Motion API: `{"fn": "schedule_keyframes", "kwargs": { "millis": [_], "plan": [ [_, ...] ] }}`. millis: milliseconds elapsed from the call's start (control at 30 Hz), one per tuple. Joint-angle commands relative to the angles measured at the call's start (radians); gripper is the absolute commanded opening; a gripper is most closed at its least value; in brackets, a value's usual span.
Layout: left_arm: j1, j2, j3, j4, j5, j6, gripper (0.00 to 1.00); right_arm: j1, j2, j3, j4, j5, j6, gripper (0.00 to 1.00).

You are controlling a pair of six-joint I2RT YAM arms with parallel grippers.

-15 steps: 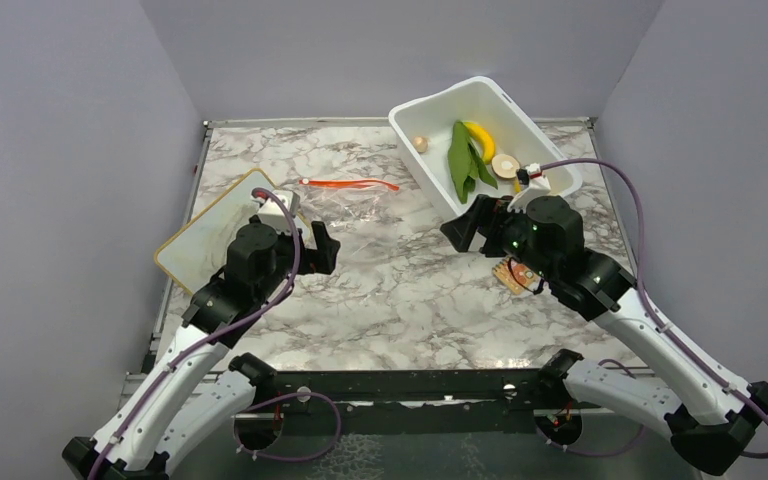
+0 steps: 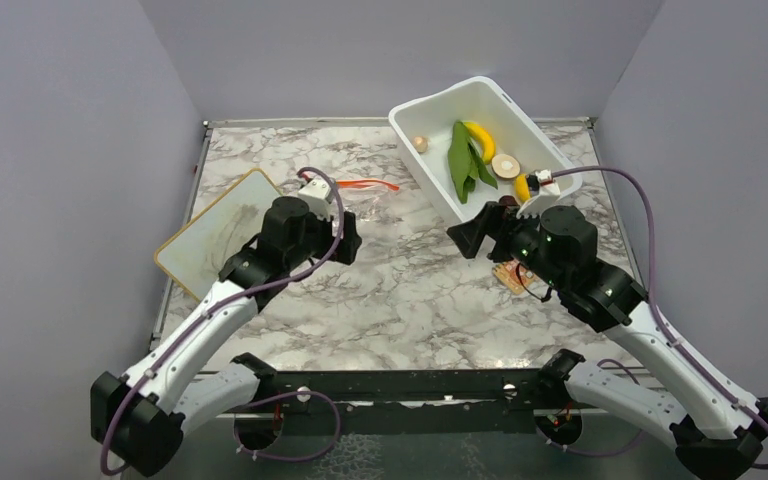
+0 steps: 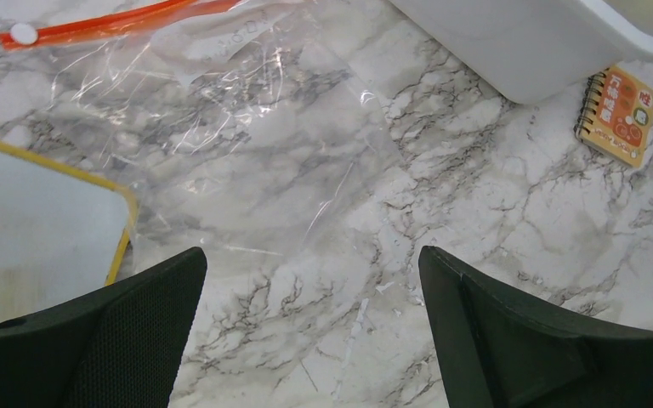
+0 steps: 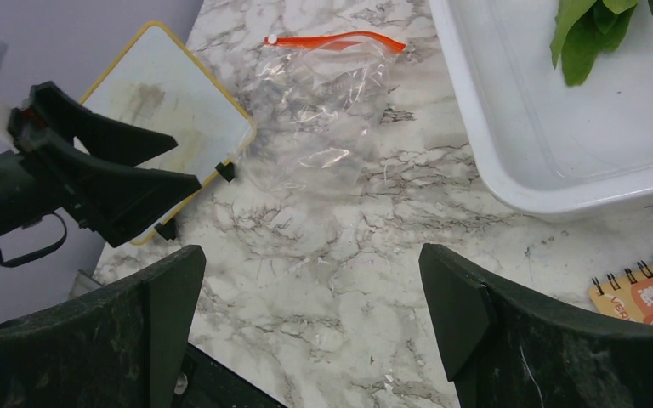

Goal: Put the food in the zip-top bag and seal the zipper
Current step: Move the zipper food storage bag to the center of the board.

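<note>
A small, clear, floppy plastic zip-top bag (image 2: 365, 200) lies flat on the marble table (image 2: 410, 300), upper centre. The left end effector (image 3: 310, 263) and right end effector (image 4: 310, 255) gape wide, empty. The film looks flimsy and slippery, probably best pinched at its stiffer red-orange zipper strip (image 3: 110, 24).

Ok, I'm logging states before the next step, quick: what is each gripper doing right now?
Left gripper: open, holding nothing.
Right gripper: open, holding nothing.
</note>
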Motion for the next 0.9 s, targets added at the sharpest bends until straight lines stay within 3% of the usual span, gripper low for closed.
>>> {"fn": "schedule_keyframes", "kwargs": {
  "millis": [0, 267, 600, 867],
  "plan": [
    [0.003, 0.146, 0.124, 0.12, 0.142, 0.149, 0.97, 0.007, -0.036, -0.012, 0.058, -0.023, -0.056, 1.0],
    [0.003, 0.402, 0.265, 0.1, 0.181, 0.25, 0.81, 0.007, -0.063, 0.003, 0.022, 0.027, -0.071, 1.0],
    [-0.006, 0.588, 0.308, 0.093, 0.203, 0.224, 0.67, 0.006, -0.092, -0.026, 0.051, 0.012, -0.071, 0.99],
    [-0.028, 0.691, 0.339, 0.08, 0.186, 0.181, 0.62, 0.006, -0.111, -0.035, 0.039, 0.029, -0.061, 0.99]
  ]
}}
